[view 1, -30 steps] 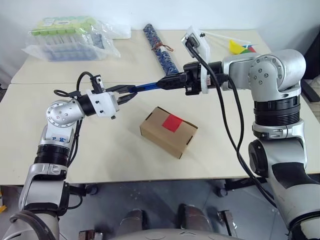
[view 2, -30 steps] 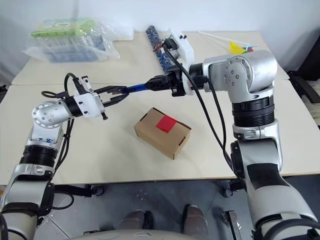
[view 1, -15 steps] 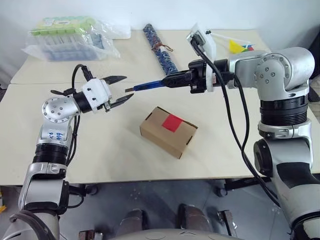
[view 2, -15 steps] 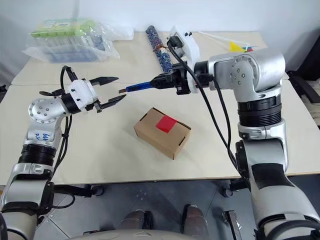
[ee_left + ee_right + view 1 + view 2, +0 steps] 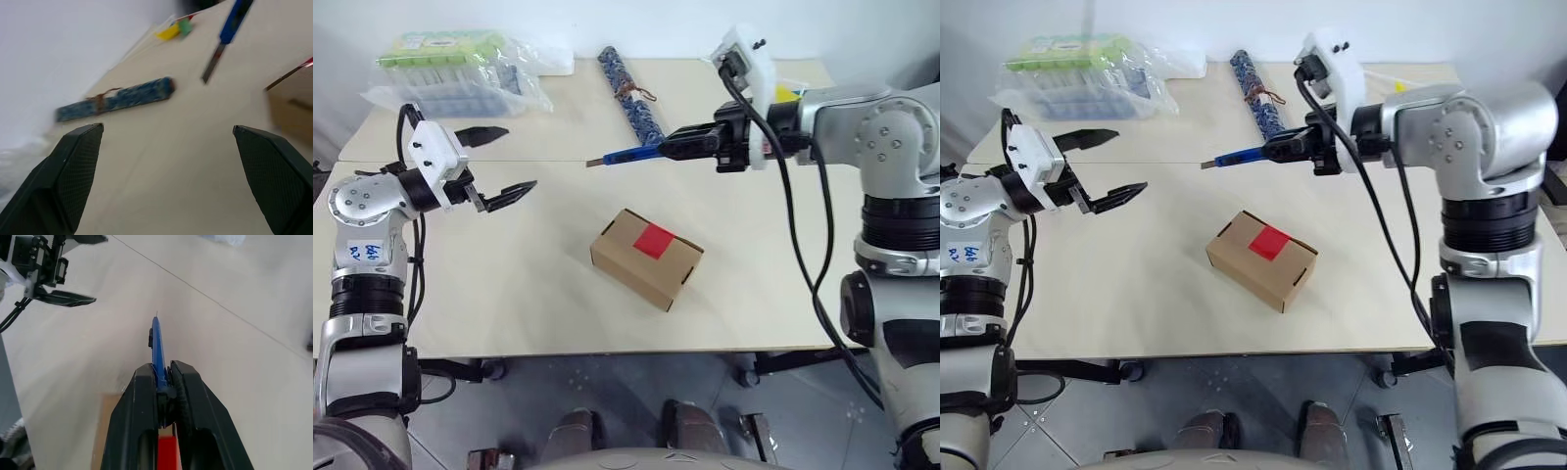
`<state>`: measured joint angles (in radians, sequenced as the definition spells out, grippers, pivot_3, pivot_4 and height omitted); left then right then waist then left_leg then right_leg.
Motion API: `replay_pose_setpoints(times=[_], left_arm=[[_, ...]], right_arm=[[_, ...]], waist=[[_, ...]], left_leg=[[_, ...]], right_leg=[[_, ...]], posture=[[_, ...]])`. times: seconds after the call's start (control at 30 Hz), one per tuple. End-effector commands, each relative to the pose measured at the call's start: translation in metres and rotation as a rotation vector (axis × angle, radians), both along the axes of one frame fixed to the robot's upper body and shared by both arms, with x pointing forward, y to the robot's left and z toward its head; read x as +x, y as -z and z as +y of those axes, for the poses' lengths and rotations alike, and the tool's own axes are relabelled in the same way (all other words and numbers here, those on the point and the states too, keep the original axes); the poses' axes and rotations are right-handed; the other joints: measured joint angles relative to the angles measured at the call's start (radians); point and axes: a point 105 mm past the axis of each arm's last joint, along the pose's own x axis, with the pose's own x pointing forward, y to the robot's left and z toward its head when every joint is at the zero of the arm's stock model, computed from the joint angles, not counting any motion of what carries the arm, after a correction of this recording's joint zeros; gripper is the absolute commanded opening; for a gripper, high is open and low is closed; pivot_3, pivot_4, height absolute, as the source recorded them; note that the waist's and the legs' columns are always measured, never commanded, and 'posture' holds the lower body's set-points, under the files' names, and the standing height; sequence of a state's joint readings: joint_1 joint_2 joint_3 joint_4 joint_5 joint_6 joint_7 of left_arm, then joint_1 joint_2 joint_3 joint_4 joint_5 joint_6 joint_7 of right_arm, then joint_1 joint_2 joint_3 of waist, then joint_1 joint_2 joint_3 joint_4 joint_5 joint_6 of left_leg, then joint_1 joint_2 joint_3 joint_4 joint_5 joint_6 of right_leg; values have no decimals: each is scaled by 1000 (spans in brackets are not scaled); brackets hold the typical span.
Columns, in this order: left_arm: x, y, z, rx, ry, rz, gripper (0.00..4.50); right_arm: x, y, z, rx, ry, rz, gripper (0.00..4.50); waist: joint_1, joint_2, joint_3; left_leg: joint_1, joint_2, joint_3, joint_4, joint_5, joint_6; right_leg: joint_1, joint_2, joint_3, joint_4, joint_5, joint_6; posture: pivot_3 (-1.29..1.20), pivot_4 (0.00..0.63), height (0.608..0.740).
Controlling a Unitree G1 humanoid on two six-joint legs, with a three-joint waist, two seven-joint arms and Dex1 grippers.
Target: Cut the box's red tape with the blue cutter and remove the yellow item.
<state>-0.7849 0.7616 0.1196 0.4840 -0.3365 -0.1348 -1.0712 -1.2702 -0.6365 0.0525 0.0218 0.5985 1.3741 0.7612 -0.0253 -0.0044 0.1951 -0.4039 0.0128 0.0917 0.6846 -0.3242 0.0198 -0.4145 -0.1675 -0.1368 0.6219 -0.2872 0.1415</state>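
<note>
Tabletop (image 5: 509, 284) — one box (image 5: 646, 257), one blue cutter (image 5: 631, 154), two hands.

The small brown corrugated cardboard box (image 5: 292, 108) is cut off by the edge of the left wrist view, leaving one blurred corner and a sliver of its red square tape patch (image 5: 308, 62). In the right wrist view the box's (image 5: 108, 431) top is largely hidden behind the right gripper's black fingers (image 5: 142, 426), with only a strip of tape below them. The slim blue pen-shaped cutter's (image 5: 631, 154) rear end is buried between those fingers. The flat yellow, green and red pinwheel (image 5: 790, 93) at the counter's far right corner is mostly covered by the right arm. The box is closed, so its contents cannot be seen
</note>
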Motion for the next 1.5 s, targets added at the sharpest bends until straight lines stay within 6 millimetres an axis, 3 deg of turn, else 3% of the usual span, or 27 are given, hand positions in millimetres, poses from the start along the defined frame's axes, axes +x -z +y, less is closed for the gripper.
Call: replay_pose_setpoints(times=[0.03, 0.07, 0.17, 0.43, 0.57, 0.6, 0.8, 1.1, 1.5], left_arm=[[-16, -9, -25, -48, 121, 99, 4500], [-19, -7, -30, -49, 135, 138, 4500], [-21, 1, -43, -67, 152, 241, 3868], [-29, 2, -85, 2, 238, 334, 1431], [-27, 15, -102, 90, 219, 401, 139], [-28, 19, -107, 127, 216, 427, 0], [-31, 31, -122, 214, 206, 529, 0], [-24, 50, -122, 257, 133, 605, 0], [-15, 63, -127, 268, 130, 631, 0]], right_arm=[[-14, -14, -14, -14, 14, -87, 130], [-16, -14, -17, -27, 20, -97, 130], [-23, -13, -29, -52, 48, -126, 130], [-36, -7, -44, -82, 101, -144, 130], [-43, -3, -42, -94, 96, -151, 130], [-45, -1, -41, -103, 93, -152, 130], [-51, 8, -36, -142, 83, -149, 130], [-58, 21, -29, -180, 52, -129, 130], [-41, 34, -30, -199, 81, -108, 130]], waist=[[-2, 0, 0], [-2, 0, 0], [-2, 0, 0], [2, 0, 0], [6, 0, 0], [7, 0, 0], [13, 0, 0], [27, 0, 0], [29, -1, 0]], left_leg=[[0, 0, 0, 0, 0, 0], [0, 0, 0, 0, 0, 0], [0, 0, 1, 0, 0, 0], [1, 0, 2, 0, 0, 0], [1, 0, 2, 0, 0, 0], [1, 0, 2, 0, 0, 0], [1, 0, 2, 0, 0, 0], [1, 0, 2, 1, 0, 0], [1, 0, 2, 2, 0, 0]], right_leg=[[0, 0, 0, 0, 0, 0], [0, 0, 0, 0, 0, 0], [0, 0, 1, 0, 0, 0], [0, 0, 2, 0, 0, 0], [0, 0, 2, 0, 0, 0], [0, 0, 2, 0, 0, 0], [0, 0, 3, 0, 0, 0], [0, 1, 3, 0, 0, 0], [0, 1, 3, 0, 0, 0]], posture=[[0, 150, 740], [0, 150, 740], [0, 150, 740], [0, 150, 740], [0, 150, 740], [0, 150, 740], [0, 150, 740], [0, 150, 740], [0, 150, 740]])
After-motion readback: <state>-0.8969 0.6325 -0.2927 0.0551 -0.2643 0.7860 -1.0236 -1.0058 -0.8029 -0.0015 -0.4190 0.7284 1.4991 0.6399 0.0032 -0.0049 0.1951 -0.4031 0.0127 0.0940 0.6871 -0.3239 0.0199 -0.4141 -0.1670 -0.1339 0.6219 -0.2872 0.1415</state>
